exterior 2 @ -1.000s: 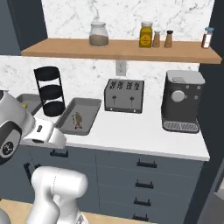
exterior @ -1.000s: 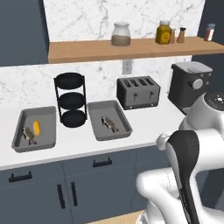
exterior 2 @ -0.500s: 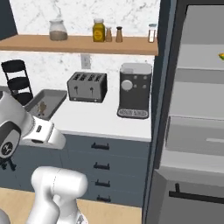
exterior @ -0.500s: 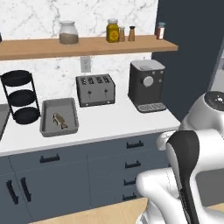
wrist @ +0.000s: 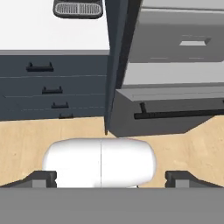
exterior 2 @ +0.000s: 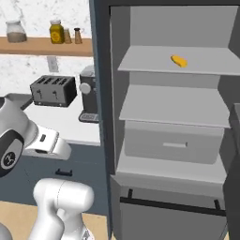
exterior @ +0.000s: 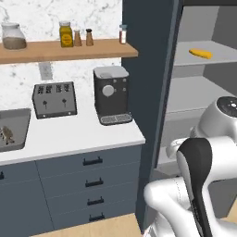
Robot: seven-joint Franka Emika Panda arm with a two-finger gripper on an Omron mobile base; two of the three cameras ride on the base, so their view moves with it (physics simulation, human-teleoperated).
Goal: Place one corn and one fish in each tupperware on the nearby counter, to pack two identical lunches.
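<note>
Showing the hand (wrist: 111, 178) spread empty, while a tupperware (exterior: 14, 134) perhaps holds fish (exterior: 6, 134).

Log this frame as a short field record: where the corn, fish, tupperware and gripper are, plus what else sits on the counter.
corn: one yellow cob on the upper shelf of the open fridge, lying alone
fish: one lying inside the tray at the left edge of the left base view
tupperware: one grey tray on the counter, partly cut off by the picture edge
counter: white top over dark drawers
gripper: fingertips apart, nothing between them, pointing at the floor in front of the fridge
other: toaster; coffee machine; jars on the wooden shelf
</note>
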